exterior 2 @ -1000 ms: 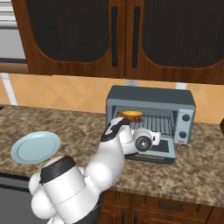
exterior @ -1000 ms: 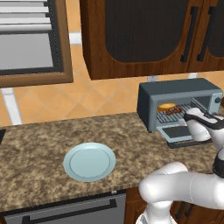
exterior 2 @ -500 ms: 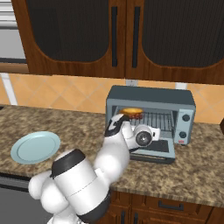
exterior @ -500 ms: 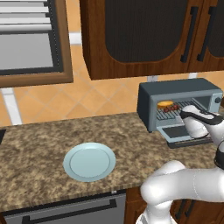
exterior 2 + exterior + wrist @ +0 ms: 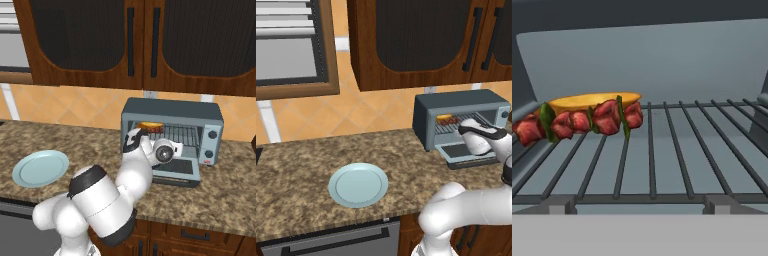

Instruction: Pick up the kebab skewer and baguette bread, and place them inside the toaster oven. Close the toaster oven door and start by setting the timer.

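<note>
The blue-grey toaster oven [image 5: 461,102] [image 5: 172,110] stands on the counter at the right. Its door [image 5: 463,152] [image 5: 175,169] hangs open and lies flat in front. On the left of the wire rack [image 5: 662,150] lies the kebab skewer [image 5: 587,121] [image 5: 448,120]. The golden baguette bread [image 5: 594,101] [image 5: 151,126] [image 5: 444,117] sits right behind it and touches it. My gripper [image 5: 466,129] [image 5: 170,145] hovers over the door at the oven's mouth, open, with nothing between its fingers.
A pale blue plate [image 5: 358,184] [image 5: 40,168] lies bare on the granite counter [image 5: 306,165] to the left. The oven's knobs [image 5: 214,135] are on its right side. Dark wooden cabinets [image 5: 140,40] hang above.
My hand has risen slightly in front of the oven and the arm's elbow has swung. The skewer and the bread have moved slightly further back on the rack.
</note>
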